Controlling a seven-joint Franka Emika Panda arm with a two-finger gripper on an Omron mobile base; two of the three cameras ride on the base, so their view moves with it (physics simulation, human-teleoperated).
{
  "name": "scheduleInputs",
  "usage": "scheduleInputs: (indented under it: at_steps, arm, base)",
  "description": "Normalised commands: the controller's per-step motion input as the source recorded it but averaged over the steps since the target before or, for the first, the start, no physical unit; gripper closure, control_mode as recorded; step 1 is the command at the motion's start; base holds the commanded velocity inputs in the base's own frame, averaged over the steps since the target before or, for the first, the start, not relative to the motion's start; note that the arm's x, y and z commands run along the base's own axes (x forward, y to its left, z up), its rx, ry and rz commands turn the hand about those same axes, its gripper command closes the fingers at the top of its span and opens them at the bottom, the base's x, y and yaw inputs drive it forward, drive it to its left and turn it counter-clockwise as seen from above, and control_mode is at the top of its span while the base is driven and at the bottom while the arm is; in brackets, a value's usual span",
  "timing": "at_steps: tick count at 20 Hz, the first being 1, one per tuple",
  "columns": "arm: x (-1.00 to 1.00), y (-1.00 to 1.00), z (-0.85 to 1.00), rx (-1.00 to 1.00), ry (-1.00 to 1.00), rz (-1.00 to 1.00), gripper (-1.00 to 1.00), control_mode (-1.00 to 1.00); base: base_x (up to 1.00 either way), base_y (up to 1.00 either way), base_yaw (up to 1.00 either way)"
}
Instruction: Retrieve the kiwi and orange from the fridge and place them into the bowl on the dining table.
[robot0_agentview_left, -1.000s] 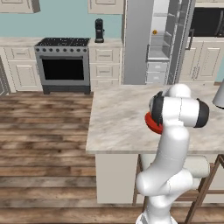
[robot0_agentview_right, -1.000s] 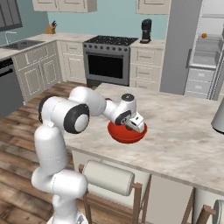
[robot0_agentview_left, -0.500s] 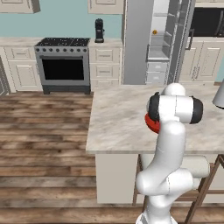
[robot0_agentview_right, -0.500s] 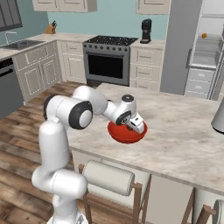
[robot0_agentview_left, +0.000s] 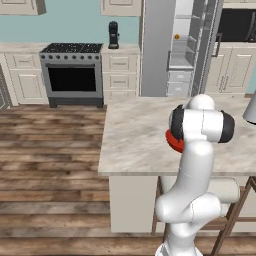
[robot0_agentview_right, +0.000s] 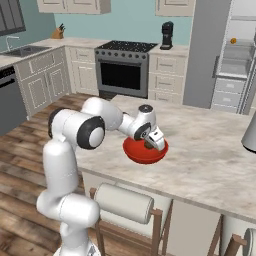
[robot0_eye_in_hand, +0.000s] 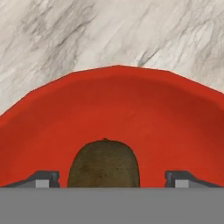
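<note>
My gripper hangs low over the red bowl, open, with its two fingertips far apart. Between them the brown kiwi lies in the bowl, with a gap on each side. From the right base view the gripper sits just above the bowl on the dining table. My arm hides most of the bowl in the left base view. The orange rests on a shelf of the open fridge, and the orange shows there from the left too.
A grey metal vessel stands at the table's right edge. Wooden stools line the near side. Behind are a stove, a coffee maker and a sink counter.
The hand has stayed over the bowl. Its fingers have spread open, and the kiwi now lies free in the bowl.
</note>
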Motion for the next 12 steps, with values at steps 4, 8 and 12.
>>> scheduleInputs:
  at_steps: [4, 8, 12]
  arm:
    - [-0.42, 0.00, 0.81, 0.00, 0.00, -0.01, -1.00, -1.00]
    - [-0.50, 0.05, 0.99, -0.01, 0.00, 0.00, -1.00, -1.00]
    - [-0.62, 0.31, 0.99, -0.09, 0.00, 0.04, -1.00, -1.00]
  base:
    - [0.00, 0.00, 0.00]
    - [0.00, 0.00, 0.00]
    - [0.00, 0.00, 0.00]
